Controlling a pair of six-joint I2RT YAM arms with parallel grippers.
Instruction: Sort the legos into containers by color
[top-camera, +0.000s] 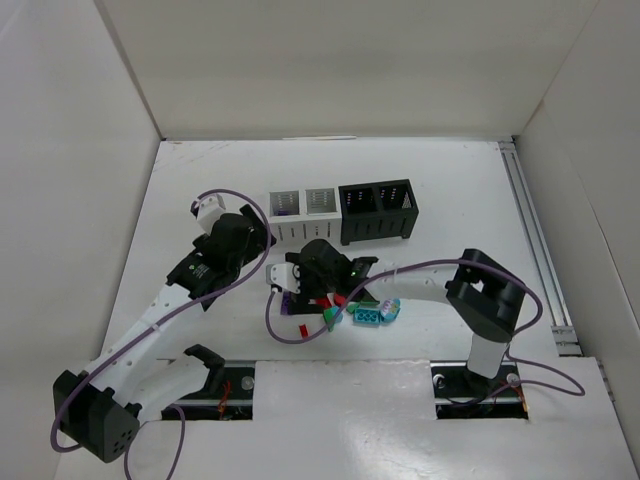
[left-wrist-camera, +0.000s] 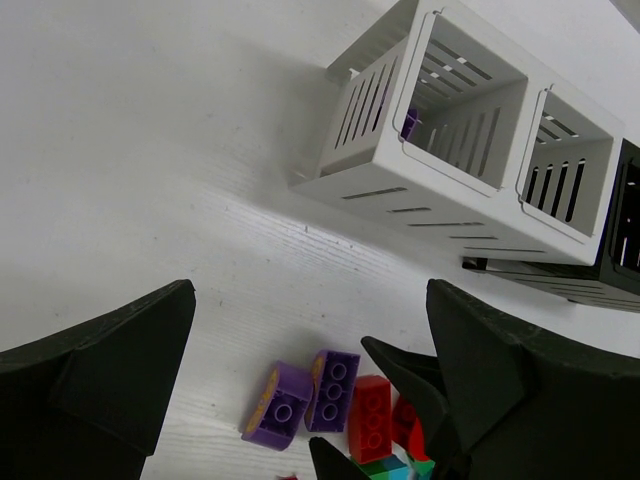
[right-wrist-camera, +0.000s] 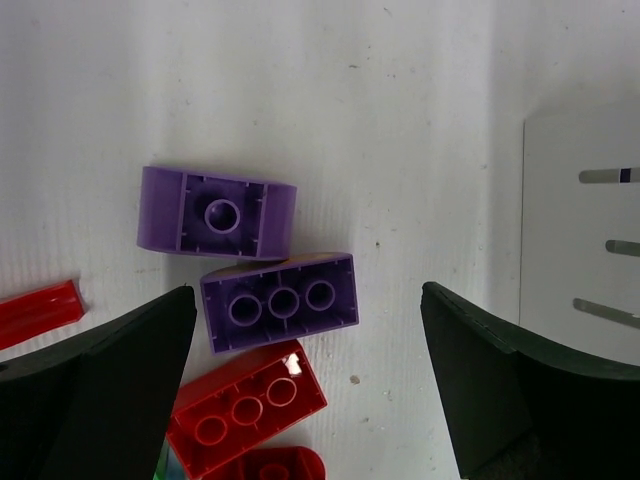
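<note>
Right wrist view has the right gripper (right-wrist-camera: 307, 300) spread wide around the long purple brick (right-wrist-camera: 280, 302) on the table — descend straight, closing on its ends only (a red brick (right-wrist-camera: 248, 405) crowds seven o'clock) — while the left gripper (left-wrist-camera: 310, 300) hovers, fingers likewise apart.

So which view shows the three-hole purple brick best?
Right wrist: the purple brick sits central and sharp between the right gripper's fingers. Left wrist shows it small near the bottom edge; top view mostly hides it under that gripper.
</note>
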